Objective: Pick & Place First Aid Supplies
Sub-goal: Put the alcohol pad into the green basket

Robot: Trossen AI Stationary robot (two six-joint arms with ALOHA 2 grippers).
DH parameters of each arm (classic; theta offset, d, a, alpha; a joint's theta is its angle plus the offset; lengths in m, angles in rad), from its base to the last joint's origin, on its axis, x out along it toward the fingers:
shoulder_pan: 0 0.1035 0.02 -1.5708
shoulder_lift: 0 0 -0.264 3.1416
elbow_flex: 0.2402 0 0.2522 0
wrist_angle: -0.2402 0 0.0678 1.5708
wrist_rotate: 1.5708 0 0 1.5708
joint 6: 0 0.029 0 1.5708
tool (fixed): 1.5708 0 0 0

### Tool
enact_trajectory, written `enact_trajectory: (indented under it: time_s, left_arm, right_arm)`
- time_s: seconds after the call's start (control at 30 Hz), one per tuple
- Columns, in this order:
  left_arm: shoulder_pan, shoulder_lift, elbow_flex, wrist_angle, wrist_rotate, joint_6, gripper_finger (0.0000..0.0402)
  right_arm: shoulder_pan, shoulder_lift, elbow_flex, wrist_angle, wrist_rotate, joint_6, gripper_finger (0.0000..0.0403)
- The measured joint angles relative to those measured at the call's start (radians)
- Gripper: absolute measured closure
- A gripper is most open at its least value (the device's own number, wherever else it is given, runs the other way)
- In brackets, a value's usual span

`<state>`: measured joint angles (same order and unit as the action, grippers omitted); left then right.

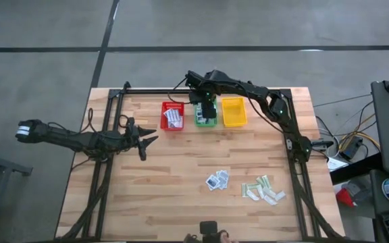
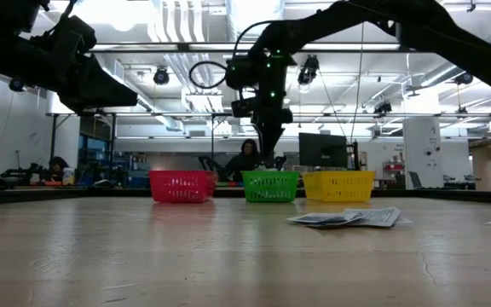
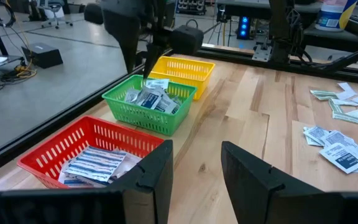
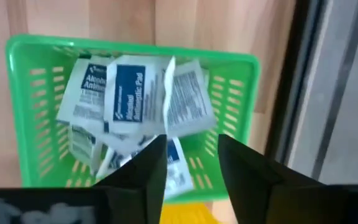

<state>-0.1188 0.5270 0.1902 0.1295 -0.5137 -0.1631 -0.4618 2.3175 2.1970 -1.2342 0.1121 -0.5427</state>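
My right gripper (image 4: 191, 149) hangs open over the green basket (image 1: 206, 115), pointing down, with nothing between its fingers. The basket holds several small square white-blue packets (image 4: 129, 87); the top ones look blurred. The red basket (image 1: 172, 116) holds oblong white packets with blue stripes (image 3: 95, 165). More square packets (image 1: 217, 180) and pale green strips (image 1: 263, 190) lie flat on the table's near right part. My left gripper (image 3: 194, 180) waits open over the table's left part, clear of everything.
The yellow basket (image 1: 234, 111) stands right of the green one, so three baskets form a row at the far edge. Black frame rails (image 1: 296, 175) run along the table's sides. Bare wood (image 1: 154, 196) lies between the baskets and the loose packets.
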Motion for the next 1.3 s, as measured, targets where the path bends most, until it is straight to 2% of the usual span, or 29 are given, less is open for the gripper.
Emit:
enact_trajectory:
  time_s: [0.13,0.33,0.43,0.83,1.07,1.17,1.3]
  left_arm:
    - [0.0,0.0,0.0,0.0,0.0,0.0,0.0268]
    - [0.0,0.0,0.0,-0.007,0.0,0.001,0.0268]
    - [0.0,0.0,0.0,-0.006,0.0,0.006,0.0268]
    - [0.0,0.0,0.0,-0.004,0.001,-0.014,0.0268]
    - [0.0,0.0,0.0,-0.002,0.028,-0.031,0.0268]
    - [0.0,0.0,0.0,-0.002,0.031,-0.033,0.0268]
    - [0.0,0.0,0.0,-0.003,0.034,-0.052,0.0268]
  right_arm:
    - [0.002,-0.016,0.059,-0.091,-0.007,0.052,0.0248]
    - [0.035,-0.073,0.105,-0.229,-0.139,0.148,0.026]
    - [0.062,-0.121,0.089,-0.219,-0.187,0.153,0.0271]
    - [0.211,-0.222,0.035,-0.111,-0.194,0.196,0.0353]
    - [0.287,-0.255,-0.079,-0.093,-0.226,0.198,0.0392]
    - [0.305,-0.291,-0.181,-0.021,-0.272,0.228,0.0394]
    - [0.322,-0.369,-0.356,0.088,-0.273,0.296,0.0394]
